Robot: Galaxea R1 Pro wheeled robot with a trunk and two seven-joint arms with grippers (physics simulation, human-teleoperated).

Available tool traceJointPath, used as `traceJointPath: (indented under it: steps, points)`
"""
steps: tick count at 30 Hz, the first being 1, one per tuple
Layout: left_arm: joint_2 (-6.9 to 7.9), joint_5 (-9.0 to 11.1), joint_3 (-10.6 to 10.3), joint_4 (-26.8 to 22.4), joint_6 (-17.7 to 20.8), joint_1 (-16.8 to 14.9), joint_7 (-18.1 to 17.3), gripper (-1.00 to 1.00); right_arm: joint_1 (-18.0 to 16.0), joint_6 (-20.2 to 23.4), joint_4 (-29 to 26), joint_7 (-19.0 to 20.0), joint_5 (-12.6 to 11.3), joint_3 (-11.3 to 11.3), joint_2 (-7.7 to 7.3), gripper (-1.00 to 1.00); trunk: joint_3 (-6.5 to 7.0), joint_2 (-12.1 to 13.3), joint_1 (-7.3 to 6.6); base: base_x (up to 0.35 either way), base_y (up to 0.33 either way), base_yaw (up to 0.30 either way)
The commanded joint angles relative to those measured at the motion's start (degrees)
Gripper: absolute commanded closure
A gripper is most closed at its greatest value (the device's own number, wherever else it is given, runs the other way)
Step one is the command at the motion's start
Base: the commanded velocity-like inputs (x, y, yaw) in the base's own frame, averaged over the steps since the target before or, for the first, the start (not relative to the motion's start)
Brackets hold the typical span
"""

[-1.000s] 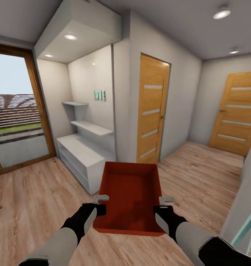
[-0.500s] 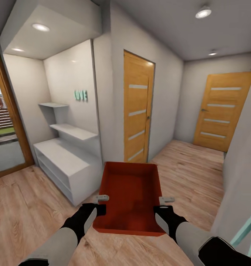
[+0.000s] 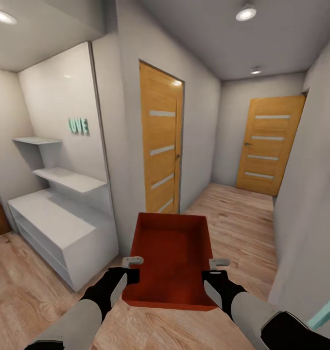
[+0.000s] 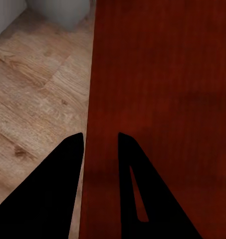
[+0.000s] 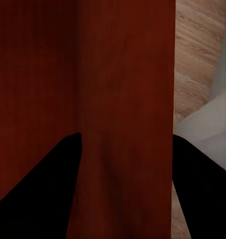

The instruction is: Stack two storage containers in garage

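One orange-red open-topped storage container hangs level in front of me over light wood planks, held from both sides. My left gripper is shut on its left wall and my right gripper on its right wall. In the left wrist view the dark fingers of the left gripper straddle the container's wall. The right wrist view has the right gripper spanning the container's red wall. The box is empty inside.
A white low shelf unit with wall shelves stands at the left. A closed wooden door is ahead, another closed door ends the corridor. A grey wall runs close on the right. Plank floor leads down the corridor.
The whole view has swung to the right: the glazed outside door has almost left the picture and the corridor has come toward the centre. The container and both grippers keep their hold.
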Motion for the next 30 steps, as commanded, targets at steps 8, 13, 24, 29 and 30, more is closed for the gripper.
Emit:
traceJointPath:
  steps: [8, 13, 24, 29, 30]
  points:
    - [-0.06, 0.46, -0.51, 0.08, 0.33, 0.07, 0.53, 1.0, -0.06, 0.55, -1.14, -0.45, 1.45, -0.77, 0.0, 1.0, -0.02, -0.04, 0.05, 0.322, 0.0, -0.022]
    - [-0.06, 0.45, -0.51, 0.07, 0.33, 0.07, 0.53, 1.0, -0.06, 0.52, -1.14, -0.45, 1.45, -0.77, 0.0, 1.0, -0.02, -0.04, 0.05, 0.322, 0.0, -0.001]
    - [-0.06, 0.45, -0.51, 0.09, 0.33, 0.07, 0.53, 1.0, -0.06, 0.56, -1.14, -0.45, 1.44, -0.77, 0.0, 1.0, -0.02, -0.04, 0.05, 0.322, 0.0, -0.043]
    - [-0.06, 0.45, -0.51, 0.1, 0.33, 0.07, 0.53, 1.0, -0.06, 0.56, -1.14, -0.45, 1.41, -0.77, 0.0, 1.0, -0.02, -0.04, 0.05, 0.322, 0.0, -0.227]
    - [-0.06, 0.45, -0.51, 0.12, 0.33, 0.07, 0.53, 1.0, -0.06, 0.56, -1.14, -0.45, 1.41, -0.77, 0.0, 1.0, -0.02, -0.04, 0.05, 0.322, 0.0, -0.239]
